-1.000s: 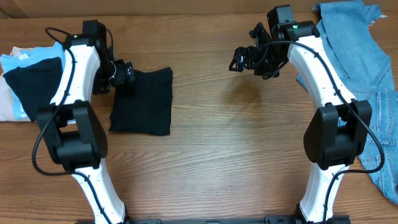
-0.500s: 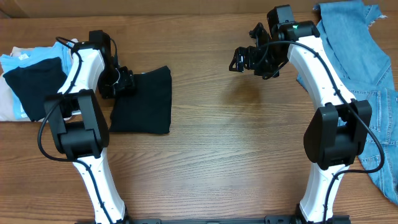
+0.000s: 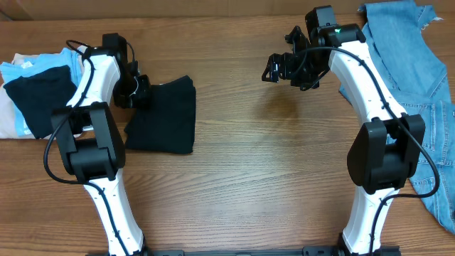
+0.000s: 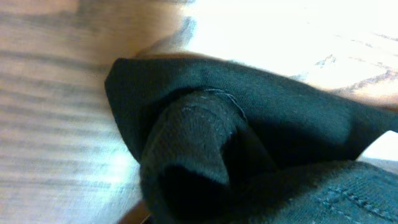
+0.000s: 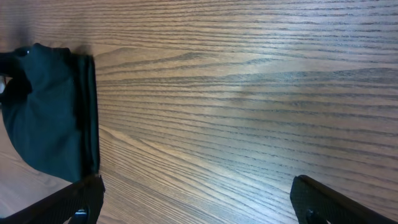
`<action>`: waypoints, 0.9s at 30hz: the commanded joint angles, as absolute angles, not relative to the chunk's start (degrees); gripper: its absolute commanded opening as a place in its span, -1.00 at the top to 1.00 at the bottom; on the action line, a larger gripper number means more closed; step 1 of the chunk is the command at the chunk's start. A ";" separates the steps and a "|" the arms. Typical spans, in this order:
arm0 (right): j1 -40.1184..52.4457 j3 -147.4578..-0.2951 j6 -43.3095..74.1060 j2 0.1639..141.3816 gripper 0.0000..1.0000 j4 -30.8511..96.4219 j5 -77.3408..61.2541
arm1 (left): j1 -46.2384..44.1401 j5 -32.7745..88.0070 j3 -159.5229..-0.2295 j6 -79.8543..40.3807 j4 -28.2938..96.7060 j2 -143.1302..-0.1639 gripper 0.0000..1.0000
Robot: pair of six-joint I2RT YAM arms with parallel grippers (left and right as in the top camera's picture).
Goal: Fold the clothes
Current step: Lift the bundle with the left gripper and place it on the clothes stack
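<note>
- Overhead: the black garment lies folded on the wooden surface, left of centre. The left gripper sits at its upper left corner, clamped on cloth that bunches there. The left arm runs up beside the garment's left edge.
- Overhead: the right gripper hovers over bare wood, well apart from the garment, with its jaws spread. The right arm reaches forward with the wrist bent leftward. A denim garment lies at the right edge and a stack of clothes at the left.
- Left wrist: bunched black cloth with a stitched hem covers the lower right of the view; the fingers are hidden.
- Right wrist: the fingertips are wide apart and hold nothing; the garment is at the far left.
</note>
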State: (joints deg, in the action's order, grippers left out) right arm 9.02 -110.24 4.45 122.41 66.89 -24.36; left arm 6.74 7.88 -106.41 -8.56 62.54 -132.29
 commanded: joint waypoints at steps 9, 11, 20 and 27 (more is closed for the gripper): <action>8.86 -110.89 3.99 121.82 -1.00 66.76 -22.94 | 7.11 -8.32 -116.27 -8.14 70.70 -117.89 0.87; 8.86 -110.89 3.99 121.82 -1.00 66.76 -22.94 | 7.49 -9.69 -116.27 -7.70 70.89 -114.52 0.86; 8.86 -110.89 2.94 121.82 -1.00 66.96 -22.94 | 11.88 -14.09 -116.53 -3.29 66.74 -103.83 0.78; 8.86 -110.89 2.94 121.82 -1.00 66.98 -22.96 | 19.31 -13.93 -116.51 -1.21 62.04 -103.77 0.74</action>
State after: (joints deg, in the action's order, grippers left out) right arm 9.02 -110.24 3.40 122.41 67.05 -23.27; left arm 16.73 -12.27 -115.33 -3.25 62.83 -104.38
